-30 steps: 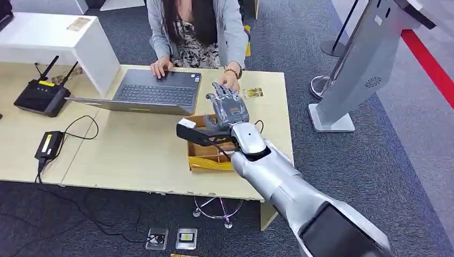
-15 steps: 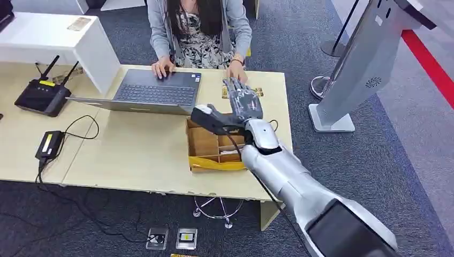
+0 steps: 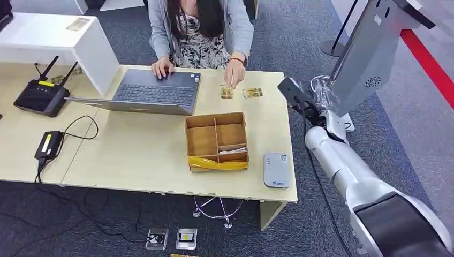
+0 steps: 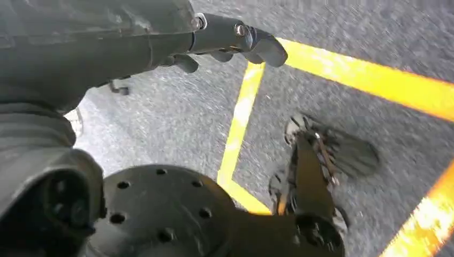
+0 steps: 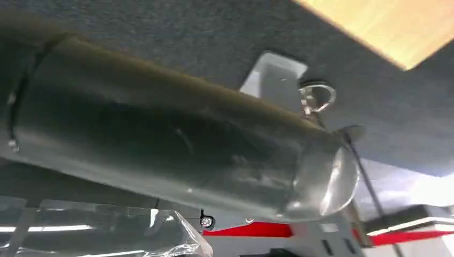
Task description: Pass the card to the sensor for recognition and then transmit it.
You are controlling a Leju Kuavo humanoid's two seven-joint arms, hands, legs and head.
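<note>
Two small cards lie on the wooden table at its far side, and a person's hand touches the left one. A grey card reader sits near the table's front right corner. My right hand hangs blurred in the air past the table's right edge, level with the cards, fingers apart and nothing in it. Its thick thumb crosses the right wrist view. My left hand hangs over the floor, holding nothing.
A divided wooden box stands mid-table beside the reader. The person sits behind a laptop. A router and a power brick lie at the left. A grey kiosk stand rises just right of my hand.
My right arm swung from above the box to the right, off the table, uncovering the reader. The person's hand laid a second card beside the first.
</note>
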